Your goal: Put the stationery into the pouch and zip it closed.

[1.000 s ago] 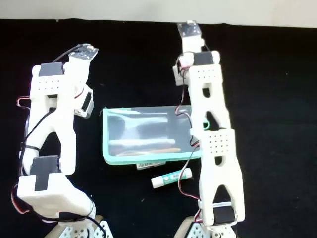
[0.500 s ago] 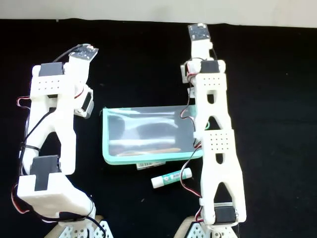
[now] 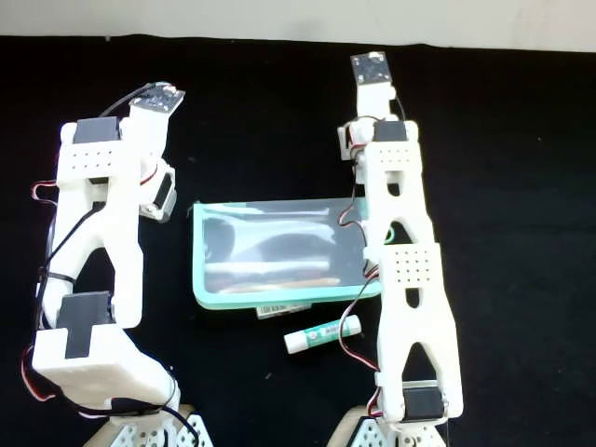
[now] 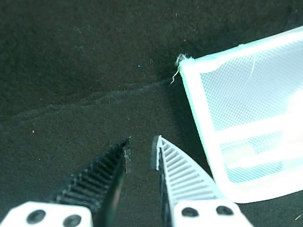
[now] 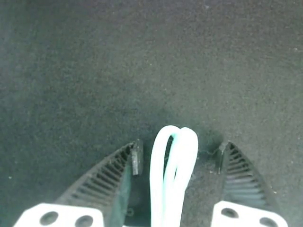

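Observation:
A see-through mesh pouch [image 3: 275, 251] with a teal border lies flat between the two arms, with a thin orange stick [image 3: 284, 284] inside it. A white tube with green print [image 3: 322, 333] lies on the cloth just in front of the pouch. My left gripper [image 4: 142, 144] hovers over bare cloth beside the pouch's corner [image 4: 189, 64], its jaws a narrow gap apart and holding nothing. My right gripper [image 5: 179, 155] is open, and a white and teal loop [image 5: 174, 165] stands between its fingers, touched by neither.
A black cloth [image 3: 503, 186] covers the table, bounded by a pale wall at the far edge. The left arm [image 3: 102, 214] stands left of the pouch. The right arm [image 3: 400, 242] stretches over the pouch's right end. A small label [image 3: 284, 309] pokes out under the pouch's front edge.
The right arm's wrist has swung to the right and drawn back a little toward its base. The left arm, the pouch and the tube have stayed put.

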Action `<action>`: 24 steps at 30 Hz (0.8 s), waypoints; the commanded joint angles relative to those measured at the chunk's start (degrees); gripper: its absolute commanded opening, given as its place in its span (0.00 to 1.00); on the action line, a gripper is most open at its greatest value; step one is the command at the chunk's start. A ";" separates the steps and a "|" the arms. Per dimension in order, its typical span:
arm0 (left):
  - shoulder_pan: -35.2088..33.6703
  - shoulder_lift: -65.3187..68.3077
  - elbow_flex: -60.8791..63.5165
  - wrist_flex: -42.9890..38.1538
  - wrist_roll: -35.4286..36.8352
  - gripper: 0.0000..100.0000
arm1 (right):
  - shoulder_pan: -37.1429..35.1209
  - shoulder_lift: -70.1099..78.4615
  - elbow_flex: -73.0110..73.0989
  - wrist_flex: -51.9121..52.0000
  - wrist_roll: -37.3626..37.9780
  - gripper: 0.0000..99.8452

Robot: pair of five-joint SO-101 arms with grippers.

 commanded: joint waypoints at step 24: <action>0.31 -0.84 -1.80 -0.09 0.26 0.11 | 0.75 -25.10 -21.14 15.60 -0.62 0.01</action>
